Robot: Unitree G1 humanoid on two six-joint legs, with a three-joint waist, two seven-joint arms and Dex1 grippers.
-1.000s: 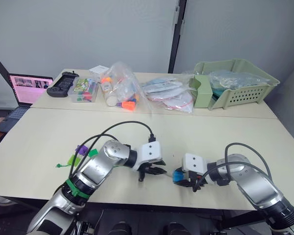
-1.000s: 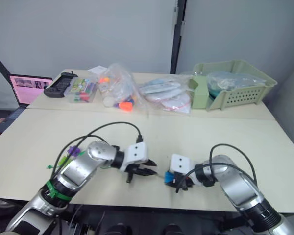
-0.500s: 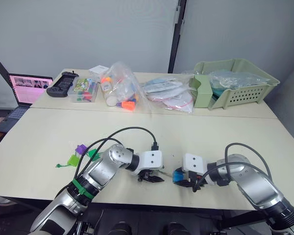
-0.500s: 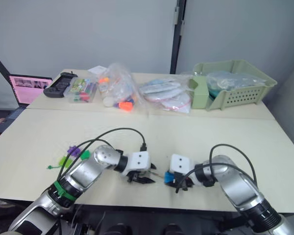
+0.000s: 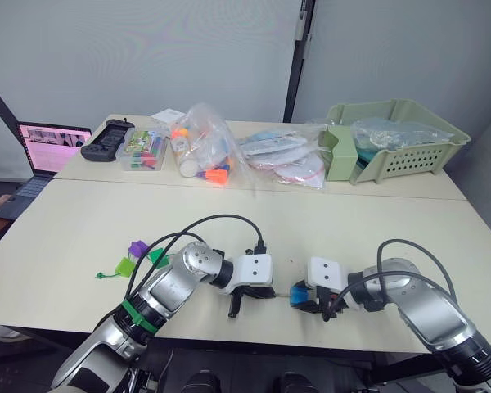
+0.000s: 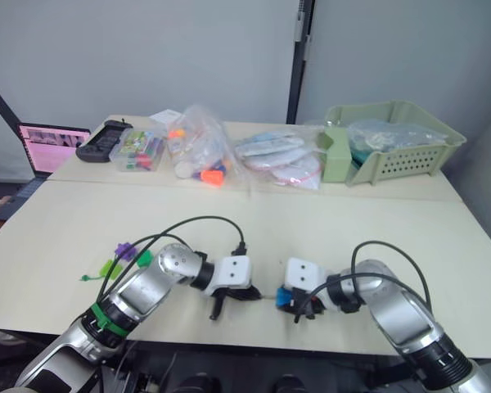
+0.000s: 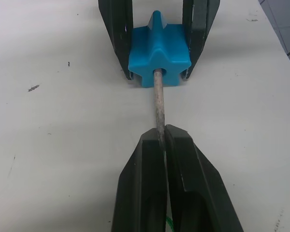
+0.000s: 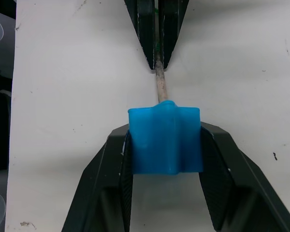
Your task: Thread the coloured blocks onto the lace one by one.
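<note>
The blue block [image 7: 158, 55] is clamped between the 2 fingers of the right gripper [image 8: 165, 145], close to the near edge of the table [image 5: 57, 237]. The stiff tan tip of the lace [image 7: 159, 108] is pinched between the closed fingers of the left gripper [image 7: 164, 145], and its end is seen entering the hole in the face of the blue block. The 2 grippers are set facing each other, just apart, with only the short tan tip between them. Bare tabletop is seen on every side of them, wide toward the far side and narrow toward the near edge. A purple block [image 5: 136, 247], a dark green block [image 5: 156, 255] and a lime green block [image 5: 124, 266] are grouped to the left, well apart from the grippers, beside the trailing green end of the lace. Bags [image 5: 200, 147], a green basket [image 5: 393, 135], a black controller [image 5: 106, 141] and a laptop [image 5: 42, 147] are ranged along the far side. No writing can be read.
</note>
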